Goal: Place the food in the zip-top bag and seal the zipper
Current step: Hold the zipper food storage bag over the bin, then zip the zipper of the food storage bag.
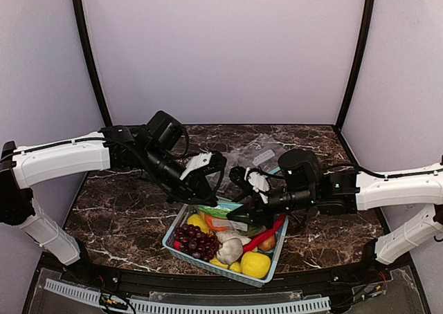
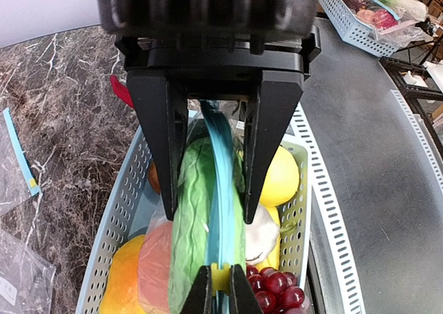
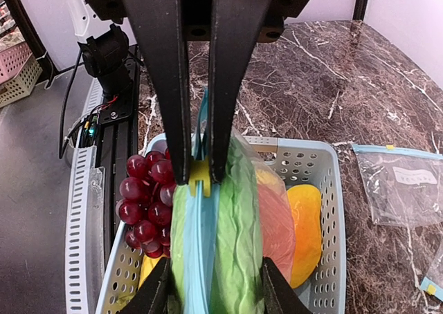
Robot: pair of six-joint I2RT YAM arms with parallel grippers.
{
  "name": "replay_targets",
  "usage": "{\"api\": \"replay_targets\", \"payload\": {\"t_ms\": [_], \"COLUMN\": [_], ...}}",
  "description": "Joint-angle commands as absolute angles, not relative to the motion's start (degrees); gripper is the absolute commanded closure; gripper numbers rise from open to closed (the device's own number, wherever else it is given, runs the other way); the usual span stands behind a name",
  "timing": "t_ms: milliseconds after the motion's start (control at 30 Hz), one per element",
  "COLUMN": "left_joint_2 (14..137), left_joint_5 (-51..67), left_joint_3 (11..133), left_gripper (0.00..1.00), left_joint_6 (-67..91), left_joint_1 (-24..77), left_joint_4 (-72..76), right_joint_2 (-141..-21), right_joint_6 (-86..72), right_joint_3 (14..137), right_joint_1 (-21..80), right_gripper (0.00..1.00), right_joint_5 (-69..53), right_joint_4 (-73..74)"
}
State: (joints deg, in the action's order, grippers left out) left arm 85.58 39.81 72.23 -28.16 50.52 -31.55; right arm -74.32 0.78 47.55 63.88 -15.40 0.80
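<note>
Clear zip-top bag [image 3: 275,214] holds bumpy green gourd [image 3: 235,238] over perforated blue basket [image 3: 325,156]; left gripper [image 2: 210,216] pinches yellow slider on blue zipper [image 2: 223,189], right gripper [image 3: 201,178] partly open around bag

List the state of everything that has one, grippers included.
left gripper: shut on the yellow slider
right gripper: partly open, around the bag
bag: held over the basket, food inside
zipper: how far closed, cannot tell
basket: on the table, grapes and other fruit in it
spare bag: flat on the table, empty
</note>
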Motion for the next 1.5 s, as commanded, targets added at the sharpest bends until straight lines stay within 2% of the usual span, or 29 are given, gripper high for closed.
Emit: {"api": "replay_targets", "payload": {"t_ms": [0, 567, 1467], "left_joint_2": [82.3, 82.2, 81.5], "left_joint_5": [30.9, 21.2, 19.4], "left_joint_3": [69.3, 68.3, 67.3], "left_gripper": [0.99, 0.99, 0.99], "left_joint_6": [-29.1, -31.0, -31.0], "left_joint_1": [47.7, 47.6, 46.2], "left_joint_4": [-40.0, -41.4, -41.0], "right_joint_2": [-71.3, -68.2, -64.7], "right_joint_6": [0.8, 0.3, 0.0], "right_joint_3": [46.5, 46.6, 44.7], "right_joint_1": [64.1, 64.0, 64.0], "right_gripper": [1.00, 1.00, 1.00], "right_joint_5": [-16.6, -14.3, -12.3], "right_joint_4": [7.5, 12.4, 13.5]}}
